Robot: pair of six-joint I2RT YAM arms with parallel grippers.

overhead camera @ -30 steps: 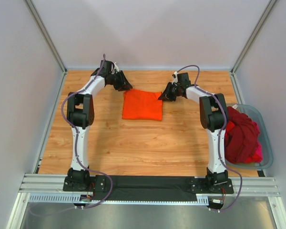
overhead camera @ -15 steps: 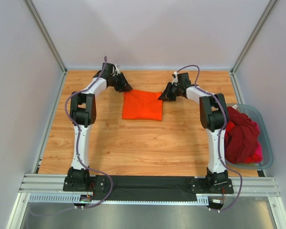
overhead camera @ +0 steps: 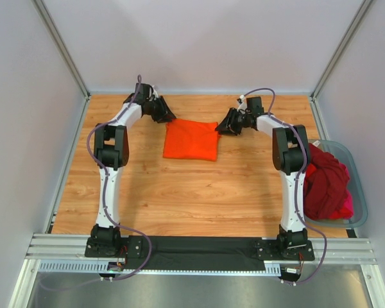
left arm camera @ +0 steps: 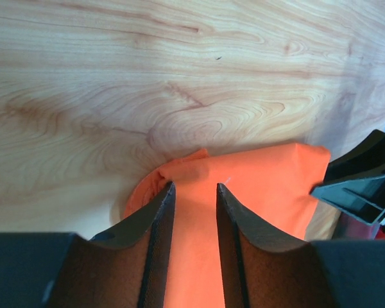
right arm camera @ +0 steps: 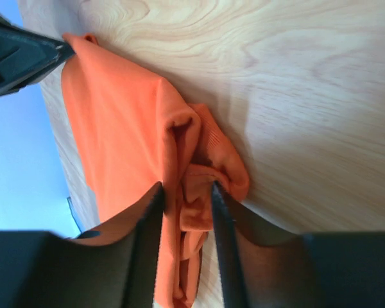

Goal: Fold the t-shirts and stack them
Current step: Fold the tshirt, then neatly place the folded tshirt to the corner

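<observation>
A bright orange t-shirt [overhead camera: 191, 140] lies folded into a flat rectangle at the back middle of the wooden table. My left gripper [overhead camera: 167, 117] is at its far left corner. In the left wrist view its jaws [left arm camera: 194, 186] stand open over the orange cloth [left arm camera: 256, 179], which lies flat beneath them. My right gripper [overhead camera: 221, 127] is at the far right corner. Its jaws [right arm camera: 185, 185] are apart, with a bunched fold of the orange t-shirt [right arm camera: 115, 115] loose between them. Dark red t-shirts [overhead camera: 324, 179] and a pink one [overhead camera: 348, 206] are heaped in the tub.
The grey-blue plastic tub [overhead camera: 358, 186] sits at the table's right edge beside the right arm. Grey walls enclose the table on three sides. Bare wood [overhead camera: 192, 192] stretches from the orange shirt to the near rail [overhead camera: 199, 247].
The right gripper's jaws have opened off the bunched corner of the orange shirt, and that arm has shifted slightly right. The left gripper has hardly moved.
</observation>
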